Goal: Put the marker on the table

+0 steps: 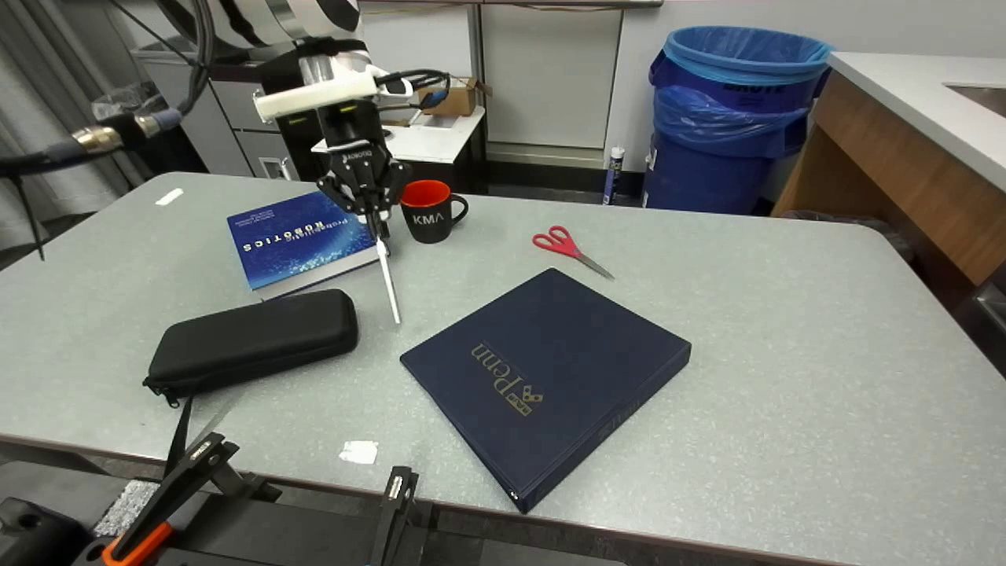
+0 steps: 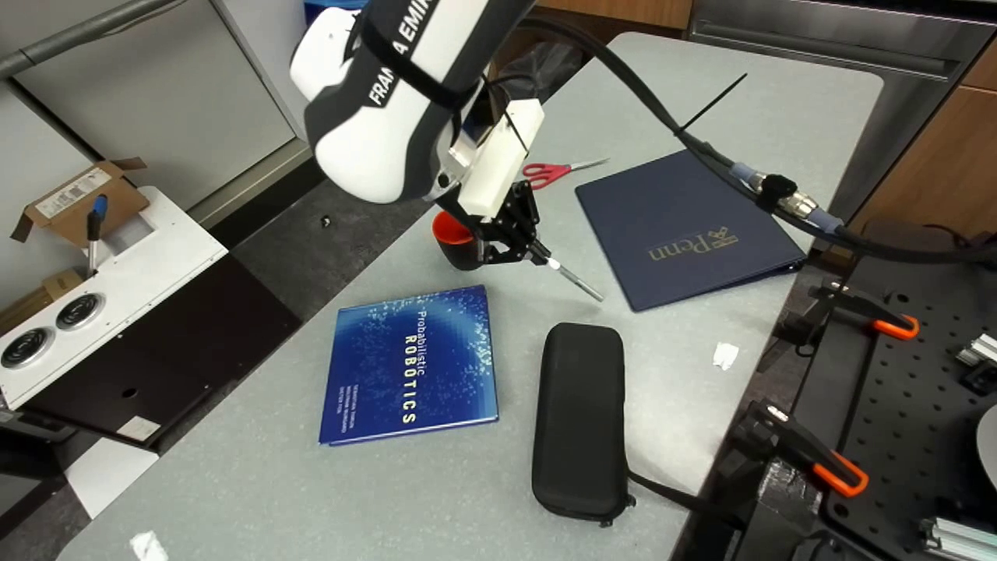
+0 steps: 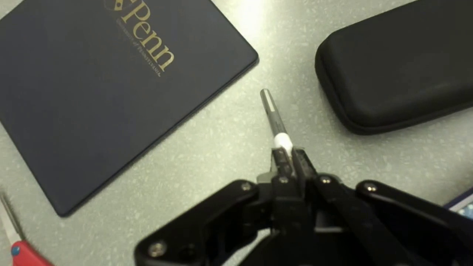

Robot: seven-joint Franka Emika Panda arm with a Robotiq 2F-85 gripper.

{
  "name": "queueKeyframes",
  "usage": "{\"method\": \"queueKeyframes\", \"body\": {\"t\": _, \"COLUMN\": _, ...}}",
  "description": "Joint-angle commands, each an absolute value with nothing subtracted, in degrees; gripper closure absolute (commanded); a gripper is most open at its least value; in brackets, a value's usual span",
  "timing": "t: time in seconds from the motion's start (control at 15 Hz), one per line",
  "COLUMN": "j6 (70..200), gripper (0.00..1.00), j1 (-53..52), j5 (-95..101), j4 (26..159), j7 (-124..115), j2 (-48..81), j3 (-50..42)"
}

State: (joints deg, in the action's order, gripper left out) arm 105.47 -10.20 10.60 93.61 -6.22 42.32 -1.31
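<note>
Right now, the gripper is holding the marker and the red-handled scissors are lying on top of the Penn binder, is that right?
Not quite: the red-handled scissors are not on the Penn binder. They lie on the light-grey table, apart from the binder, as both exterior views show. The rest is right: the gripper holds the marker.

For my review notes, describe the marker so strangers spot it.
Find the light-grey table, then the end effector over it. The marker is the pale stick gripped there, slim where the neighbouring binder and pencil case are broad and dark.
</note>
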Motion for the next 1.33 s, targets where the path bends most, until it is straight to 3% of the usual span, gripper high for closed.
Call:
{"method": "queueKeyframes", "body": {"t": 0.0, "j6": 112.8, "gripper": 0.98, "j1": -10.2, "j5": 12.3, "j4": 93.1, "j7": -12.9, "j2": 45.8, "j3": -3.1}}
{"method": "queueKeyframes", "body": {"t": 0.2, "j6": 119.5, "gripper": 0.98, "j1": -10.7, "j5": 11.7, "j4": 91.9, "j7": -16.8, "j2": 48.7, "j3": -4.3}}
{"method": "queueKeyframes", "body": {"t": 0.27, "j6": 121.0, "gripper": 0.77, "j1": -10.9, "j5": 11.5, "j4": 91.5, "j7": -17.8, "j2": 49.5, "j3": -4.6}}
{"method": "queueKeyframes", "body": {"t": 0.33, "j6": 122.5, "gripper": 0.68, "j1": -11.4, "j5": 11.9, "j4": 91.5, "j7": -19.3, "j2": 50.0, "j3": -5.3}}
{"method": "queueKeyframes", "body": {"t": 0.93, "j6": 124.3, "gripper": 0.01, "j1": -12.0, "j5": 11.4, "j4": 92.1, "j7": -21.3, "j2": 49.7, "j3": -6.0}}
{"method": "queueKeyframes", "body": {"t": 1.27, "j6": 123.7, "gripper": 0.0, "j1": -11.4, "j5": 10.8, "j4": 92.1, "j7": -20.0, "j2": 49.7, "j3": -5.4}}
